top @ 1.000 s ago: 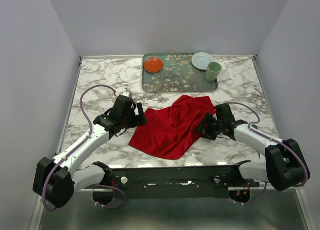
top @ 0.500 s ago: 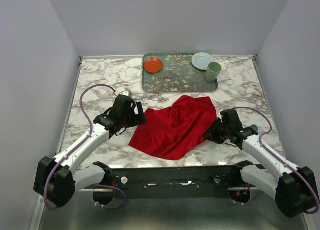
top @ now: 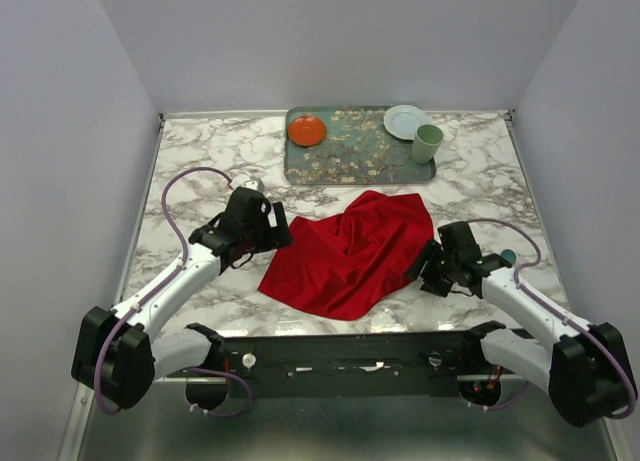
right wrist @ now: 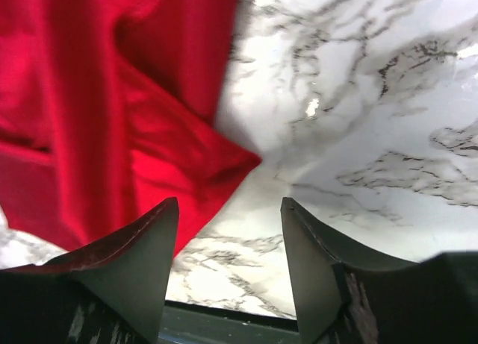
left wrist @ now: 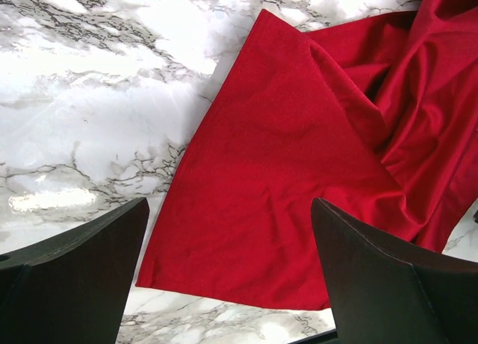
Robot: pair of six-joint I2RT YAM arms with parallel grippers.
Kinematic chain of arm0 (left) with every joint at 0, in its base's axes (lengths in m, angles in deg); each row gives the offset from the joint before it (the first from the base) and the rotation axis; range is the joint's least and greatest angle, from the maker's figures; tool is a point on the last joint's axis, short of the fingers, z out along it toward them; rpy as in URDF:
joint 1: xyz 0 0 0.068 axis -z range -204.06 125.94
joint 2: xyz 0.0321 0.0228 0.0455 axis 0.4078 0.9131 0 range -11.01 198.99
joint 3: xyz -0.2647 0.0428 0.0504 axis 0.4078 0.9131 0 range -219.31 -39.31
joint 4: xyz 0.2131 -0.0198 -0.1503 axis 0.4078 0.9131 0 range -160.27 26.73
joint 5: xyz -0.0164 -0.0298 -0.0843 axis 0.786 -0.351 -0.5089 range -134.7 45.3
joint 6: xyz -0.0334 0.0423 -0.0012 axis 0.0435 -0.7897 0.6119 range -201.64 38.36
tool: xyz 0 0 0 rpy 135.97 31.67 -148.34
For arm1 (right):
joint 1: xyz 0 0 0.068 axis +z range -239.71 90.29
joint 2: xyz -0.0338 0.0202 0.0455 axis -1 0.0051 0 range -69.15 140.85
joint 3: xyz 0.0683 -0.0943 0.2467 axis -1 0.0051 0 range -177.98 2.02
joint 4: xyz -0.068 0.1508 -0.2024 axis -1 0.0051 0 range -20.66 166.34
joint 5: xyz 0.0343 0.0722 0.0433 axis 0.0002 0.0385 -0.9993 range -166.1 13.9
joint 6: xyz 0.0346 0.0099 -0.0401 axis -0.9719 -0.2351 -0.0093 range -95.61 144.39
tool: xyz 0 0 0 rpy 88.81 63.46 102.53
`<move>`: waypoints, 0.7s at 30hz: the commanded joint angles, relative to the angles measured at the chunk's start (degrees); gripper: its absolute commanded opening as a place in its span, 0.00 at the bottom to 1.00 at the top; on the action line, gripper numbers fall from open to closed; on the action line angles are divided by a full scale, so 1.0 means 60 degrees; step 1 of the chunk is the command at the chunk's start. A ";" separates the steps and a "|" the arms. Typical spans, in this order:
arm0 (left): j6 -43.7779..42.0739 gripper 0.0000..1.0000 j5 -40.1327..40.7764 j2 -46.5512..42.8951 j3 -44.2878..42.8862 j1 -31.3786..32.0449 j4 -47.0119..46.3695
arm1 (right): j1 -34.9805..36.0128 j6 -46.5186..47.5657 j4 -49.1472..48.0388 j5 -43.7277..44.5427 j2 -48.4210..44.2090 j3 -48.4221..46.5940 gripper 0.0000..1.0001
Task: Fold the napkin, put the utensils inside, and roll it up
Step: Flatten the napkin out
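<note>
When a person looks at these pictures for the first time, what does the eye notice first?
The bright red napkin lies crumpled in the middle of the white marble table. Behind it, at the far edge, a floral tray carries an orange plate at its left, a white plate and a pale green cup at its right.

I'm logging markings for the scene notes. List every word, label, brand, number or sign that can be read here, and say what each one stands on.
No readable text in any view.
The napkin is plain red.
The tray carries only a blossom pattern, no lettering.
The orange plate, white plate and green cup show no marks.
The table shows marble veining only.
</note>
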 commanded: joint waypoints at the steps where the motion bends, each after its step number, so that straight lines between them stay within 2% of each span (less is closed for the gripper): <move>1: -0.0105 0.99 -0.0242 -0.0138 0.0077 -0.0099 -0.0173 | 0.0015 -0.0177 -0.0959 -0.0079 0.1089 0.0250 0.66; 4: -0.0119 0.99 -0.0228 -0.0285 0.0150 -0.0129 -0.0159 | 0.0015 -0.0382 -0.1327 -0.0095 0.1529 0.0323 0.63; 5: -0.0134 0.99 -0.0228 -0.0343 0.0165 -0.0129 -0.0144 | 0.0015 -0.0411 -0.1343 -0.0008 0.1574 0.0323 0.61; 6: -0.0134 0.99 -0.0228 -0.0358 0.0180 -0.0158 -0.0144 | 0.0015 -0.0397 -0.1343 0.0211 0.1604 0.0323 0.54; 8: -0.0134 0.99 -0.0242 -0.0373 0.0180 -0.0187 -0.0173 | 0.0015 -0.0412 -0.1358 0.0403 0.1677 0.0309 0.52; 11: -0.0163 0.99 -0.0242 -0.0344 0.0195 -0.0231 -0.0232 | 0.0015 -0.0338 -0.1358 0.0491 0.1692 0.0265 0.31; 12: -0.0178 0.99 -0.0242 -0.0344 0.0180 -0.0246 -0.0247 | 0.0015 -0.0411 -0.1343 0.0419 0.1649 0.0308 0.14; 13: -0.0207 0.99 -0.0242 -0.0329 0.0180 -0.0246 -0.0247 | 0.0015 -0.0412 -0.1256 0.0375 0.1561 0.0338 0.05; 14: -0.0222 0.99 -0.0242 -0.0344 0.0165 -0.0275 -0.0218 | 0.0029 -0.0455 -0.1038 0.0345 0.1444 0.0309 0.01; 17: -0.0310 0.99 -0.0228 -0.0416 0.0151 -0.0363 -0.0203 | 0.0015 -0.0514 -0.0086 0.0462 0.0582 0.0353 0.01; 21: -0.0383 0.99 -0.0242 -0.0344 0.0122 -0.0480 -0.0276 | 0.0015 -0.0485 0.1846 0.0871 -0.1468 -0.0274 0.01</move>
